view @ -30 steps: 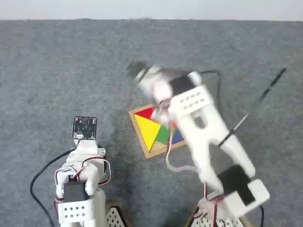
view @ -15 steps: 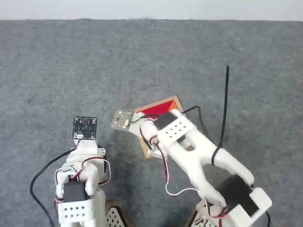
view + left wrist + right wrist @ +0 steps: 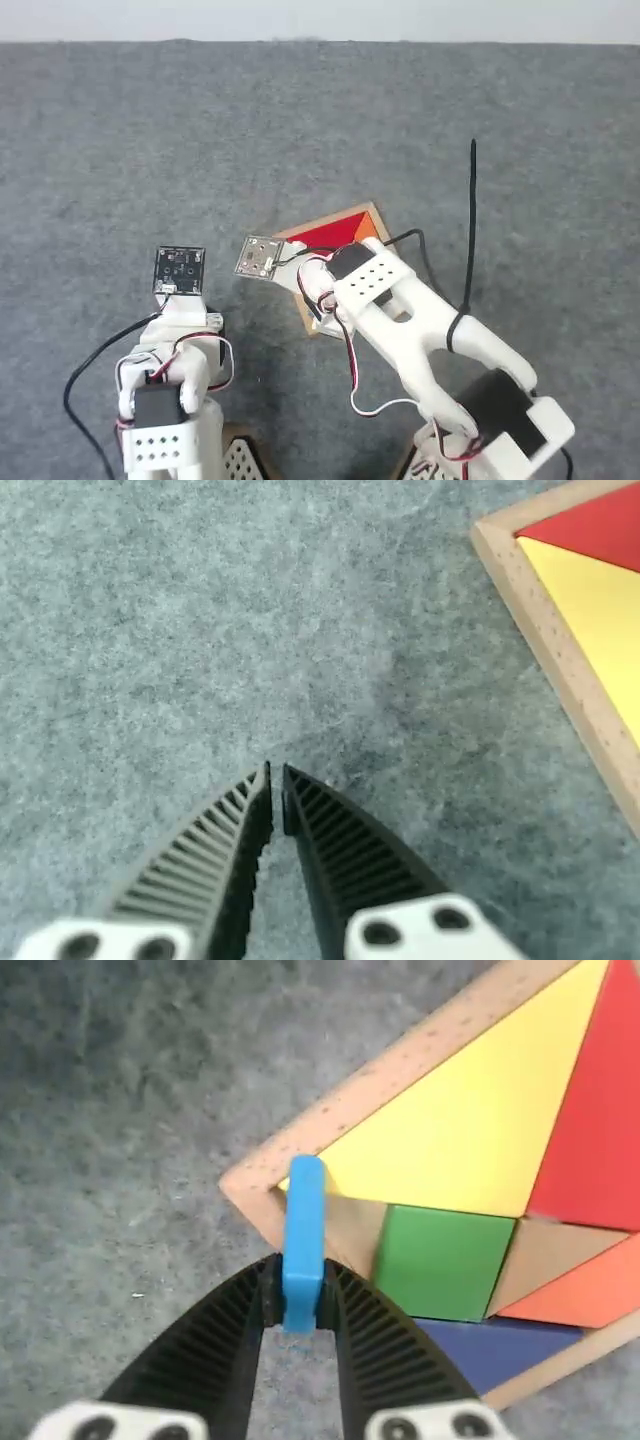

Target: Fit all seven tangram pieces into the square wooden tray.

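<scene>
On the grey felt (image 3: 100,1080), our right gripper (image 3: 300,1295) pinches the blue piece (image 3: 303,1235) on edge over the bare corner of the tray (image 3: 400,1065). We'd lay it flat before releasing. The left gripper (image 3: 276,780) is closed, empty.

A robotics lab bench is indicated by the grey felt mat (image 3: 120,130), the white left arm (image 3: 170,400) and right arm (image 3: 430,330) with exposed wiring (image 3: 471,220), and a bare wall (image 3: 320,18).

Light: soft, even light is falling on the grey mat (image 3: 150,130).
Shadows: faint ones are lying beside the wooden tray (image 3: 400,1063).
</scene>
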Motion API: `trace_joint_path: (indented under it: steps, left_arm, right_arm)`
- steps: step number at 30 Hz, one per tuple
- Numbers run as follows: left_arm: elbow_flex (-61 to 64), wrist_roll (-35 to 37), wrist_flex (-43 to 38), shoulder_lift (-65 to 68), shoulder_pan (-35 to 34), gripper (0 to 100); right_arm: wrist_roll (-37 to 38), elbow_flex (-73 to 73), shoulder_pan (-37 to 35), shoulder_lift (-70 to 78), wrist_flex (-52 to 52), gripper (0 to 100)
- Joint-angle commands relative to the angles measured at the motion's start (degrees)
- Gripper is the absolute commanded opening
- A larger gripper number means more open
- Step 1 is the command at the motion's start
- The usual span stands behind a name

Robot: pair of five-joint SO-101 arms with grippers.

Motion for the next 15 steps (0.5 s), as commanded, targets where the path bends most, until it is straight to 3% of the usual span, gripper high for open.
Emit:
trace_joint_path:
  steps: [1, 12, 15]
  left_arm:
    - [-0.75, 0.97, 0.18, -1.05, -0.09, 2]
    - [-0.75, 0.97, 0.18, -1.05, -0.09, 2]
    - [-0.75, 0.97, 0.18, -1.05, -0.09, 2]
  right_arm:
    - [1.05, -1.85, 1.54, -3.30, -0.66, 0.9]
    - [4.66, -2.64, 4.88, -3.30, -0.92, 0.9]
    - [9.05, -2.29, 4.88, -3.30, -0.75, 0.9]
